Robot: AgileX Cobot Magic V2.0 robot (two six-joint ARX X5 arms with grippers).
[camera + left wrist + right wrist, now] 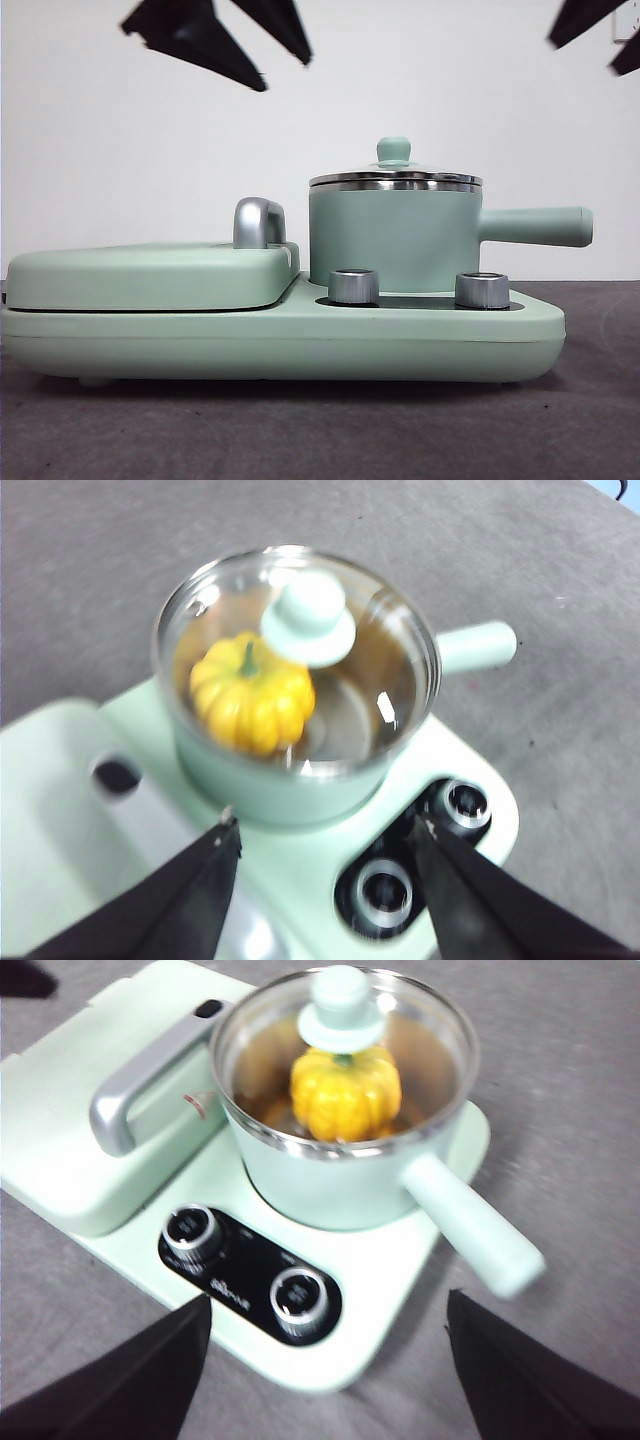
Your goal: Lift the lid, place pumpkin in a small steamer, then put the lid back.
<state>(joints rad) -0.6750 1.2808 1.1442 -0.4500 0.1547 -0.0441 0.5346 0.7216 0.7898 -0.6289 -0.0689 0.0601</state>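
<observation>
The small steamer (392,240) stands on the mint-green cooker base, its long handle (535,226) pointing right. The glass lid (394,178) sits on its rim, mint knob up. Through the glass the yellow-orange pumpkin (252,692) lies inside the pot; it also shows in the right wrist view (346,1092). My left gripper (325,835) is open and empty, above the pot. My right gripper (328,1315) is open and empty, above the cooker. In the front view both show only as black tips at the top, the left one left of centre, the right one in the right corner.
The flat mint-green griddle cover (150,275) with its chrome handle (258,222) lies left of the pot. Two steel dials (353,286) sit on the black panel at the base's front. Grey tabletop (300,430) surrounds the cooker.
</observation>
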